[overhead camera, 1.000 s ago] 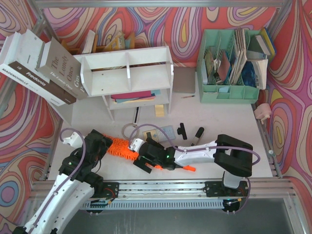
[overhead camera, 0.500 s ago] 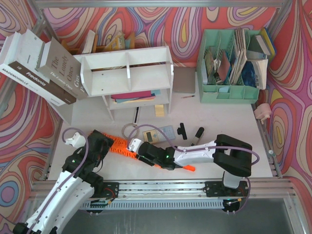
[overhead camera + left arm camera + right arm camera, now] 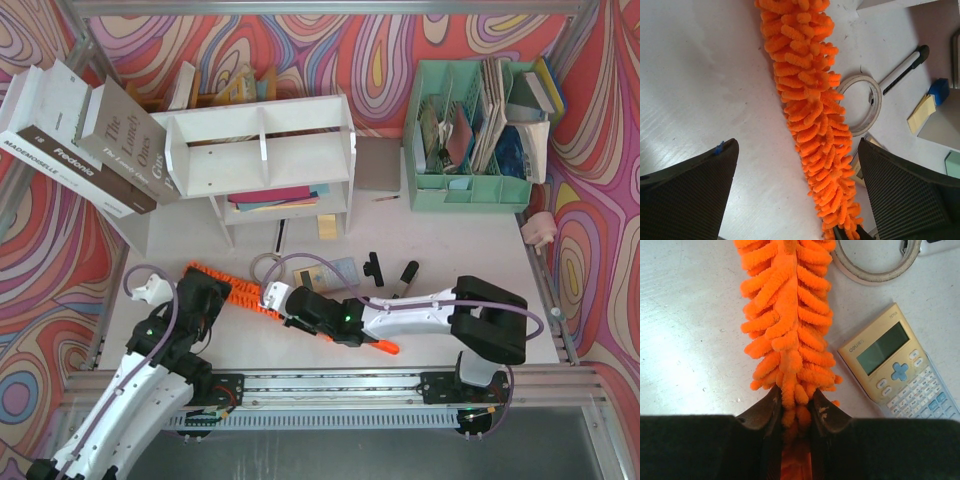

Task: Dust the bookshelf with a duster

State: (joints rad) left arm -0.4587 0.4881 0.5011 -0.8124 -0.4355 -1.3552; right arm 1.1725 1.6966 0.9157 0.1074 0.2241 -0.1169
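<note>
1. Change over the last second: the right end effector (image 3: 280, 300) was spread beside the duster (image 3: 238, 293). It is now pressed together, pinching the near end of the fluffy head where the handle begins. In the wrist view both fingers (image 3: 765, 412) squeeze the orange pile.
2. The duster has shifted. A second ago the head showed as a short bunch between the two arms; now more of it shows, drawn out diagonally toward the far left.
3. The left end effector (image 3: 797, 145) is spread wide, much as before. It straddles the head with a gap on each side, and no contact is visible.
4. The duster stretches low along the surface (image 3: 470, 260), its handle end running near-right under the right arm. I cannot tell whether it is lifted clear. It is well apart from the bookshelf (image 3: 260, 150), which stands toward the far left.
5. Edges: the head's far tip lies near the surface's left edge. A tape ring (image 3: 865, 102) sits just beside the head. A calculator (image 3: 895, 365) sits just beside the right fingers.
6. Open room: there is bare surface between the head and the bookshelf's feet, and a bare strip along the head's left side in both wrist views.
7. Far side: a mint organizer (image 3: 470, 180) stands at the right, and stacked books (image 3: 90, 140) lean to the left of the shelf.
</note>
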